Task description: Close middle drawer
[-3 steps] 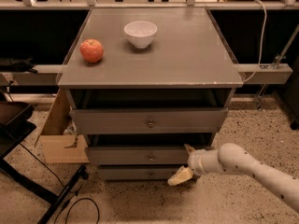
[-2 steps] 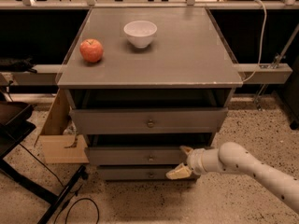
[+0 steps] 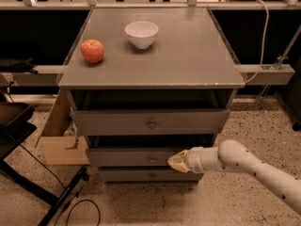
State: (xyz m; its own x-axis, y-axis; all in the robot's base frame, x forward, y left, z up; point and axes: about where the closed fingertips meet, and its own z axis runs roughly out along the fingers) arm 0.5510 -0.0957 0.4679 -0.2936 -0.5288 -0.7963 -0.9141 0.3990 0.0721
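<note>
middle drawer [image 3: 127, 157]: second tier of cabinet [image 3: 150, 74]; front seems slightly proud | gripper [image 3: 178, 161]: at that front, just right of knob [image 3: 152, 159]; open or closed: cannot tell | drawer lies cabinet-ward of gripper; its front runs crosswise; push inward

My gripper [image 3: 178, 161] sits against the middle drawer [image 3: 124, 157], below the table's [image 3: 188, 65] front edge and right of centre, covering that stretch of the drawer front. The arm [image 3: 256, 169] runs out of frame at the lower right and overlaps the right end of the lowest drawer [image 3: 136, 176]. Shadow fills the drawer gaps, so I can't see inside. The cardboard box [image 3: 59, 142] is partly hidden behind the table's left side.
</note>
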